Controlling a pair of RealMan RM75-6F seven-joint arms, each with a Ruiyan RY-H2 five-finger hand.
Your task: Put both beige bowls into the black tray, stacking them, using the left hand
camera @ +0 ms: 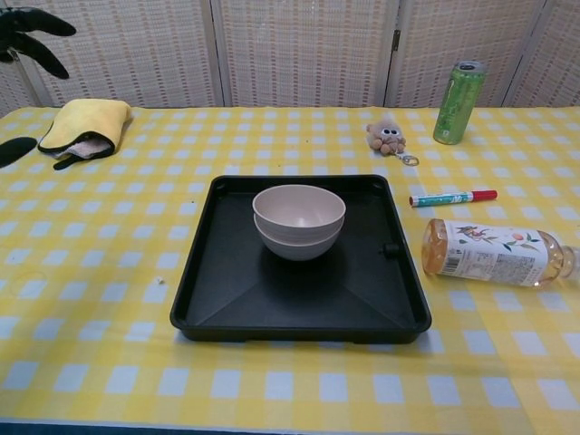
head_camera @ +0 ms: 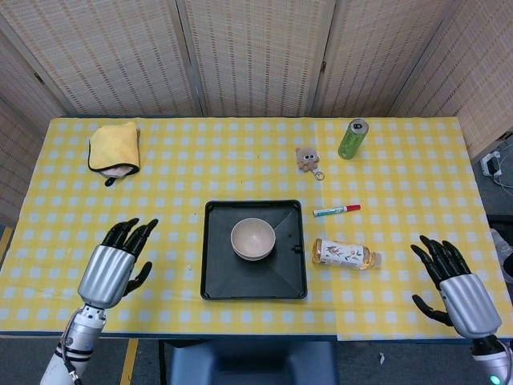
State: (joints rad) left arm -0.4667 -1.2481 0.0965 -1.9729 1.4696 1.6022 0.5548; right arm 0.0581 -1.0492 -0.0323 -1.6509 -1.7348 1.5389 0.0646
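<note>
Two beige bowls (head_camera: 253, 238) (camera: 299, 220) sit stacked, one inside the other, in the middle of the black tray (head_camera: 220, 281) (camera: 227, 299). My left hand (head_camera: 115, 265) hangs open to the left of the tray, well apart from it, fingers spread and nothing in it. In the chest view only its dark fingertips (camera: 32, 27) show at the top left corner. My right hand (head_camera: 453, 285) is open at the table's right front edge, far from the tray.
A bottle (head_camera: 345, 254) (camera: 494, 252) lies right of the tray, a red-and-green marker (head_camera: 336, 210) (camera: 452, 197) behind it. A green can (head_camera: 353, 138) (camera: 456, 90) and small plush toy (head_camera: 306, 158) (camera: 389, 134) stand further back. A yellow cloth (head_camera: 114, 147) (camera: 83, 124) lies back left.
</note>
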